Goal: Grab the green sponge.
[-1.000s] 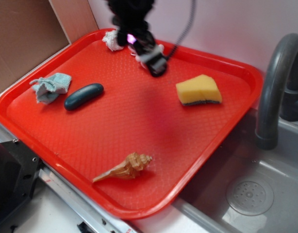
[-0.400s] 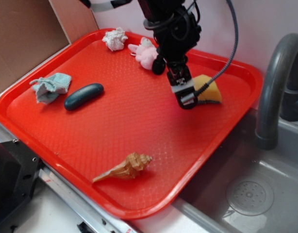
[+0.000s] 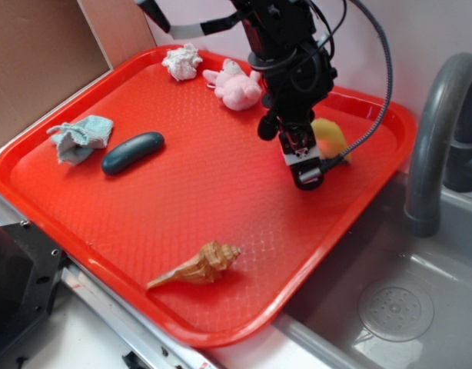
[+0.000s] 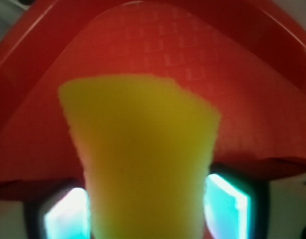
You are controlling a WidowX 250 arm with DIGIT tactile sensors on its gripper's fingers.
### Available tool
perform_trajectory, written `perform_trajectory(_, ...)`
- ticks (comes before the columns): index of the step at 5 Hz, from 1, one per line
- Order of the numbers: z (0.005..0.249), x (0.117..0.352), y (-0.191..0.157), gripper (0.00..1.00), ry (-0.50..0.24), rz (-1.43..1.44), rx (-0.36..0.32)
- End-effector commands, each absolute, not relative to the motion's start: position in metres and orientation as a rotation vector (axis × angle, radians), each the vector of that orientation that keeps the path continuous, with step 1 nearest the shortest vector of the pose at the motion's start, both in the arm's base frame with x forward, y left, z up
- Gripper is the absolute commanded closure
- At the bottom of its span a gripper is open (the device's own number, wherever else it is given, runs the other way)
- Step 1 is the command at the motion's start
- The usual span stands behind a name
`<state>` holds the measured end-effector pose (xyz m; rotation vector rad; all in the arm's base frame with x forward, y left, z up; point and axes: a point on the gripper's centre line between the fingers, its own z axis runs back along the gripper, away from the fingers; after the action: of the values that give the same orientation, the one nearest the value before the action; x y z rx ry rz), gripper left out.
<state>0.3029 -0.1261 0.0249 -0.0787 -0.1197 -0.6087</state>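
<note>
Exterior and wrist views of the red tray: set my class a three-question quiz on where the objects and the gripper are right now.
1. True or false: the seashell lies at the tray's front edge, apart from the other objects.
2. What lies right beside the teal rag? A) pink plush toy B) dark teal pebble C) seashell
3. Fill in: in the wrist view, the ____ sponge fills the space between the gripper fingers.

Key: 1 true; 2 B, the dark teal pebble; 3 yellow.

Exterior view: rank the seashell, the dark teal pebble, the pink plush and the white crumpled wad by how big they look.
1. Seashell, the longest, though nearest the camera.
2. Dark teal pebble and pink plush: too alike to separate.
3. White crumpled wad, the smallest, though farthest back.
</note>
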Motion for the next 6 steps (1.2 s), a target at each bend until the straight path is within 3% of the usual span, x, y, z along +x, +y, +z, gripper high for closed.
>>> perform_trajectory(1,0.047,0.305,-0.140,1.00,-0.182,-0.587,-0.086)
perform_trajectory(2,0.084,0.294,-0.112,1.00,-0.034,-0.399,-0.081)
perform_trajectory(3,0.126,0.268,-0.085,1.00,-0.012,-0.280,-0.057)
perform_trajectory(4,0.159,0.233,-0.080,1.00,-0.003,-0.187,0.043)
perform_trajectory(6,0.176,0.187,-0.067,1.00,0.060,-0.021,0.096)
